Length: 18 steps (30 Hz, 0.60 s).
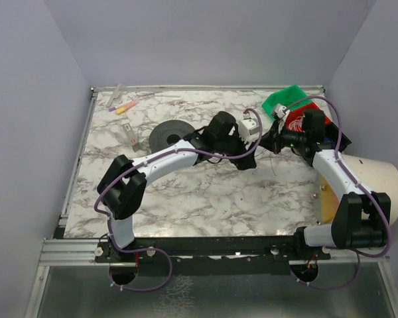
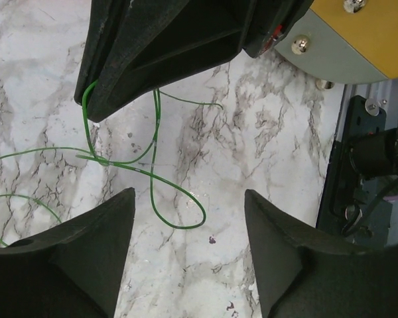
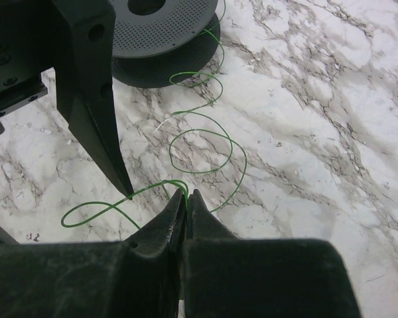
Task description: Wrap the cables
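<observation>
Cable [image 2: 154, 142]: thin green strand in loose curls on marble table [image 3: 318, 99], running up to the black spool [image 3: 159, 26]. Right gripper [image 3: 184, 197] fully closed, tips pinching the strand. Left gripper [image 2: 189, 199] jaws apart, nothing clamped, one loop lying between its fingers.

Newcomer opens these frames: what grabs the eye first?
The green wire, hair-thin, curls in loose loops across the marble table. The right tool is shut and pinches it, with the left tool open just opposite. To the left of them sits a black spool, and the wire runs up to its edge.
</observation>
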### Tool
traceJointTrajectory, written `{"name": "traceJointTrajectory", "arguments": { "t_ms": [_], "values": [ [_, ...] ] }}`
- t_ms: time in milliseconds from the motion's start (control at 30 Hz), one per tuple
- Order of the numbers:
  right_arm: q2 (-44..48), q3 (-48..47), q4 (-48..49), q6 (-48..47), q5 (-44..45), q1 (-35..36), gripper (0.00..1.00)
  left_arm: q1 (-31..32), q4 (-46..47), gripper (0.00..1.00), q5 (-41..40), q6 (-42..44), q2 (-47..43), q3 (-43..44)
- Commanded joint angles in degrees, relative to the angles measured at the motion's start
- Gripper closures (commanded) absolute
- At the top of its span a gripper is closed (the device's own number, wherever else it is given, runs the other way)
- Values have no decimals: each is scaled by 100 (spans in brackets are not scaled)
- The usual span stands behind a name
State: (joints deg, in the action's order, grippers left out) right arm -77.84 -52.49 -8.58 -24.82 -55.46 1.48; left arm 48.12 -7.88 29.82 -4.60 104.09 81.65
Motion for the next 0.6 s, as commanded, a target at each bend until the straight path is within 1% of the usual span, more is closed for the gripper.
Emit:
{"name": "traceJointTrajectory", "arguments": {
  "t_ms": [0,100,167,200,300,333,367,567],
  "values": [
    [31,40,109,91,-70,-28,100,66,-116,37,-547,126,201,230],
    [41,50,94,82,-71,-30,100,66,-121,50,-810,119,243,269],
    [41,58,98,72,-68,-27,99,58,-137,61,-945,130,260,304],
    [41,57,98,66,-40,-30,100,60,-153,68,-1024,132,258,320],
    [68,70,107,39,208,-26,99,9,-248,94,-1226,178,157,337],
    [84,85,130,26,348,-26,100,-40,-249,97,-1280,180,70,290],
    [111,120,166,29,529,-30,100,-105,-257,100,-1317,179,-37,223],
    [161,213,444,162,1949,-29,100,-667,-256,100,-1519,70,-654,-147]
  ]
}}
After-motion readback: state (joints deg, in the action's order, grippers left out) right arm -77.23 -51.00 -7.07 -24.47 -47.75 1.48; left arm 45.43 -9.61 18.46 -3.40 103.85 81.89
